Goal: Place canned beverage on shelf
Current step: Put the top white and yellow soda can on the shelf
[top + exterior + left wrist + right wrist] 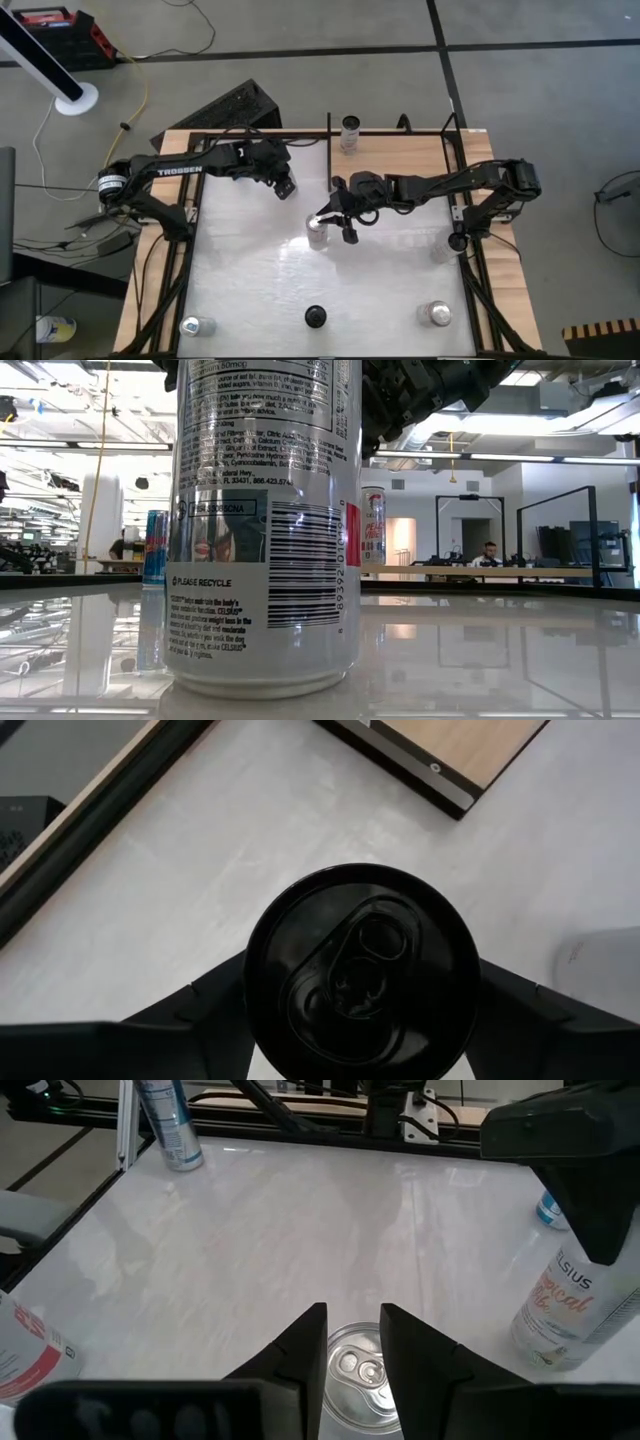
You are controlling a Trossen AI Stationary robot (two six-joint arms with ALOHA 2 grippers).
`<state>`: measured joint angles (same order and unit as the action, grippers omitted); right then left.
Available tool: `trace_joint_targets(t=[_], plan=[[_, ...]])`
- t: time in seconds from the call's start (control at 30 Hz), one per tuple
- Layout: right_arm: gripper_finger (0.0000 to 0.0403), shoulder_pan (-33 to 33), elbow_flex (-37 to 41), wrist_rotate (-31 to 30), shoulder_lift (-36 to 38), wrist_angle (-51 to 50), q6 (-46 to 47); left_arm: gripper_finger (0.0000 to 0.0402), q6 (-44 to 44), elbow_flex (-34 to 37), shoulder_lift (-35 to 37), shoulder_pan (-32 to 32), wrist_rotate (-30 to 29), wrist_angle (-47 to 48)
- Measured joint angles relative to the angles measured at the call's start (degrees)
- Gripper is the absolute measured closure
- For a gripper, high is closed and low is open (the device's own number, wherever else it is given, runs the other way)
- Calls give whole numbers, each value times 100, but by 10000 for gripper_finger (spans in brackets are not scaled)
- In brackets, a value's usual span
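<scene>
Toward eleven o'clock from the middle of the desk (250,280), the left claw (286,187) is clenched on a black-topped can (360,970). Its two dark fingers (205,1005) press the can's sides at three and nine o'clock in the wrist view. The can stands upright below the claw, tab up. Whether it rests on the desk or hangs just above it cannot be told.

At the desk's middle the right claw (352,1318) hovers over a silver can (317,233), its arm reaching in from three o'clock. Its fingers (300,1350) stand a narrow gap apart above the can's lid, grasping nothing that shows. In the low view another can fills the foreground, upright on the desk.

The shelf (400,150), a light-wood panel edged with black rods, lies at the desk's twelve-to-one o'clock edge. One can (349,130) stands at its eleven o'clock corner.

More cans stand at the desk's seven o'clock (198,325) and five o'clock (436,313) corners. A Celsius can (560,1305) stands near the right claw.
</scene>
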<state>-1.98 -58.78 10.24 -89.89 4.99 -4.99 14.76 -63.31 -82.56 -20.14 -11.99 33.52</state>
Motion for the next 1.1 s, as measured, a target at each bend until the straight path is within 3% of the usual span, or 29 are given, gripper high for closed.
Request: trace_joint_targets(t=[0.23, 0.57, 0.97, 1.1], plan=[[283, 0, 0, 2, -2, 7, 0, 109, 42, -7, 0, 0, -8, -53], [283, 0, 0, 7, -2, 9, 0, 104, 199, -7, 0, 0, -6, -57], [283, 0, 0, 11, -2, 9, -2, 104, -684, -7, 0, 0, 37, -9], [283, 0, 0, 11, -2, 10, -3, 104, -1489, -7, 0, 0, 64, 75]])
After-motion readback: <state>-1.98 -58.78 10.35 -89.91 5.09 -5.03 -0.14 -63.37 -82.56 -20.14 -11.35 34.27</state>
